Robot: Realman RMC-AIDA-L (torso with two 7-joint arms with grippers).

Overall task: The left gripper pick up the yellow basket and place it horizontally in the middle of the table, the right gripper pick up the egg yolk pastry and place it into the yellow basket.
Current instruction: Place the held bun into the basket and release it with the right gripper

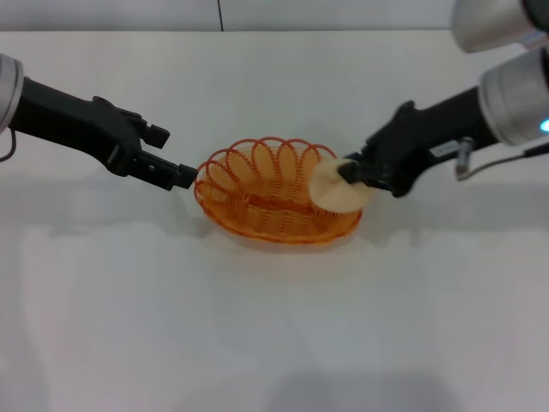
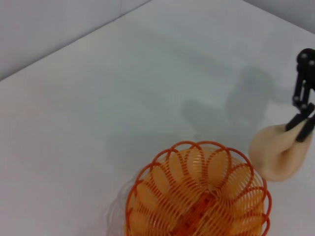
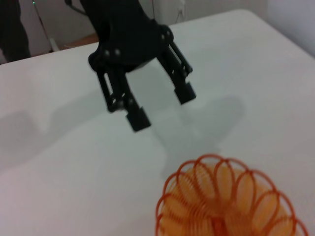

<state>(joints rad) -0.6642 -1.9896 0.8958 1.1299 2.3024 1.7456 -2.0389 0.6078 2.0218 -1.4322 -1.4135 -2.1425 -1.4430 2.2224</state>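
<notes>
1. Left gripper (image 1: pixel 176 168): fingers spread apart, nothing between them, as the right wrist view shows plainly (image 3: pixel 160 105). It hangs low over the table, tips just beside the basket's near end; whether they touch the rim I cannot tell.

2. Yellow basket (image 1: pixel 274 193): directly ahead of the left gripper's tips, between the two grippers, long axis running across the table near its middle, base flat on the surface. Placement looks done, in my judgement.

3. Handling, basket: open wire loops, probably light and a little springy. The scalloped rim is the obvious hold, a loop pinched between the fingers. Being so light, it may skid if nudged.

4. Egg yolk pastry (image 1: pixel 336 187): clamped in the right gripper, tilted on edge, right at the basket's rim on that gripper's side and overlapping it in the head view. The left wrist view (image 2: pixel 279 153) shows the fingers biting its upper edge, body hanging below.

5. Handling, pastry: likely soft and crumbly, smooth-skinned; a hard squeeze would dent it. An edge grip is thin, so a slip is possible. Best released low over the woven base.

6. Right gripper (image 1: pixel 352 170): closed on the pastry, reaching in from beyond the basket's far end.

7. Surface: white table (image 1: pixel 274 326), flat, matte, faint shadows under both arms. A pale wall stands behind its far edge.
</notes>
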